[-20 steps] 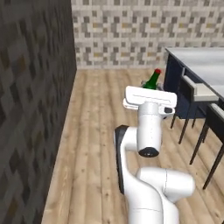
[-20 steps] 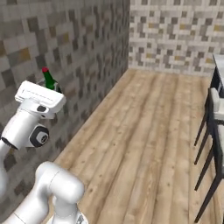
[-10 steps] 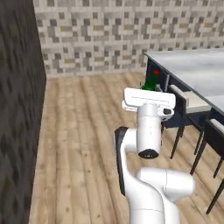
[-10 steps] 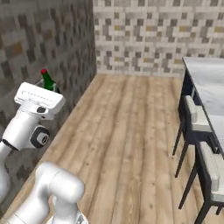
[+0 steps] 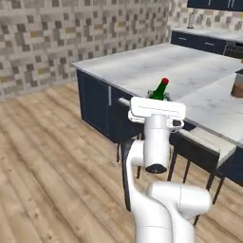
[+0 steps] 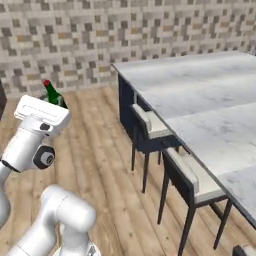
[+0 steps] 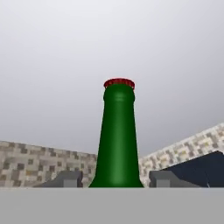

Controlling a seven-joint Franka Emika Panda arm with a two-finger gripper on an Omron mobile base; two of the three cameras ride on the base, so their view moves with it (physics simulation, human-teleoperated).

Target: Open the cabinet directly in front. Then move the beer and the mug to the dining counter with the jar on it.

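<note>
My gripper [image 7: 116, 181] is shut on the beer [image 7: 118, 140], a slim green bottle with a red cap that stands upright between the two fingertips. The bottle's neck and cap rise above my white hand in the left base view [image 5: 160, 90] and the right base view [image 6: 53, 94]. The dining counter [image 5: 156, 66], a white marble island top on a navy base, lies just beyond my arm [image 6: 200, 85]. The jar [image 5: 237, 83], with brown contents, stands on it at the far right. A navy cabinet [image 5: 216, 4] shows its lower edge at the top right. The mug is out of view.
Dark chairs with pale seats stand tucked along the island's near side [image 5: 201, 142] [image 6: 150, 125] [image 6: 190, 175]. A far worktop with navy drawers [image 5: 204, 40] runs along the back right. A mosaic stone wall [image 6: 75, 40] closes the room, with open wooden floor [image 5: 42, 156] to the left.
The whole picture has swung as the base turned: the dark stone wall left the frame and the island with its chairs came close. The bottle stays held in the gripper.
</note>
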